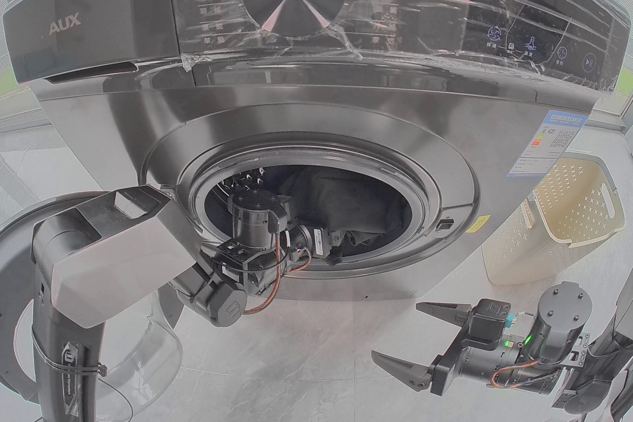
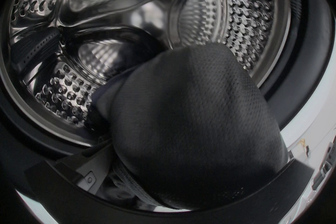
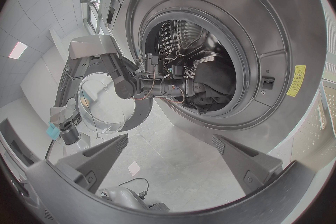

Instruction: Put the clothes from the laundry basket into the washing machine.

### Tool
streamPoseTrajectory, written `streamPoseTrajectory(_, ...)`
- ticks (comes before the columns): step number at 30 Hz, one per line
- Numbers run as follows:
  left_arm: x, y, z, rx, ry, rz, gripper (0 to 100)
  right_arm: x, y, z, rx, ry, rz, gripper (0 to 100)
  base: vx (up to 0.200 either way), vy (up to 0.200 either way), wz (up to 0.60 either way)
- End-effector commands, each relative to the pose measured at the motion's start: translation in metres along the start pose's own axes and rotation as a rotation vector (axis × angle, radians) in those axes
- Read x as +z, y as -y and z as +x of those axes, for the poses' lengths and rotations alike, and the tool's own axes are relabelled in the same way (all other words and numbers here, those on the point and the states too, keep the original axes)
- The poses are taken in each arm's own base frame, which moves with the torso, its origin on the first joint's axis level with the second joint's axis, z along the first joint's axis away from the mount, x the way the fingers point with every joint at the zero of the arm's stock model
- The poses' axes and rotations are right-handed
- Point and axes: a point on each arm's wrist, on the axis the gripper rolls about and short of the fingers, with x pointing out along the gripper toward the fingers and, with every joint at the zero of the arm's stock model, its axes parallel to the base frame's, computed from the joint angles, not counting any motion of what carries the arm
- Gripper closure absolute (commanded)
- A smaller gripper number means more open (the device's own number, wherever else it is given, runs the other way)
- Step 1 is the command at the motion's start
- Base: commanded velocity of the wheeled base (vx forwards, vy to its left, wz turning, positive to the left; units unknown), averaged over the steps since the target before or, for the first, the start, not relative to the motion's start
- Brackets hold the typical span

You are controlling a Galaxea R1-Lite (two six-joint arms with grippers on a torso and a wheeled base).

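Note:
A dark garment (image 1: 349, 199) lies in the mouth of the washing machine drum (image 2: 105, 7), bunched over the lower rim. In the left wrist view the garment (image 2: 196, 123) bulges up over my left gripper, hiding most of it. One finger (image 2: 91, 169) shows far out to the side, so the jaws stand apart. My left gripper (image 1: 333, 248) sits at the drum's lower lip, against the cloth (image 3: 213, 81). My right gripper (image 1: 395, 331) hangs open and empty over the floor in front of the washing machine (image 1: 461, 133). The cream laundry basket (image 1: 567, 212) stands to the right of the machine.
The round washer door (image 1: 99, 324) is swung open on the left, next to my left arm. Light tiled floor (image 1: 316, 344) stretches in front of the machine. The basket's wall (image 3: 325, 123) is close beside the machine's right side.

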Motion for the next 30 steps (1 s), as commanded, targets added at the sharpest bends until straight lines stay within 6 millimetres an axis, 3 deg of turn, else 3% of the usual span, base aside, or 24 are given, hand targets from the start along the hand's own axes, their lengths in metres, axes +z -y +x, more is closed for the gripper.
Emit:
streamPoseTrajectory(1, -0.014, -0.001, 0.001, 0.004, -0.039, 0.006, 0, -0.002, -0.002, 0.001, 0.008, -0.009, 0.0, 0, 0.0, 0.0, 0.0)
streamPoseTrajectory(2, -0.02, -0.005, 0.007, 0.013, -0.038, 0.007, 100, -0.001, -0.002, 0.001, 0.01, -0.007, 0.0, 0, 0.0, 0.0, 0.0)
streamPoseTrajectory(13, 0.016, -0.006, 0.034, 0.056, 0.159, -0.015, 100, -0.001, -0.002, 0.001, 0.011, -0.003, 0.0, 0, 0.0, 0.0, 0.0)
streamPoseTrajectory(17, 0.047, -0.02, 0.056, 0.127, 0.367, -0.059, 100, 0.0, -0.002, 0.002, 0.011, 0.001, 0.0, 0, 0.0, 0.0, 0.0)
streamPoseTrajectory(23, 0.069, -0.02, 0.059, 0.117, 0.479, -0.069, 100, 0.0, -0.003, 0.003, 0.013, 0.004, -0.001, 0, 0.0, 0.0, 0.0)
streamPoseTrajectory(27, 0.074, -0.015, 0.059, 0.083, 0.531, -0.064, 100, 0.001, -0.006, 0.003, 0.027, 0.007, -0.004, 0, 0.0, 0.0, 0.0)
streamPoseTrajectory(30, 0.063, -0.011, 0.062, 0.067, 0.521, -0.06, 100, 0.001, -0.006, 0.003, 0.025, 0.007, -0.004, 0, 0.0, 0.0, 0.0)
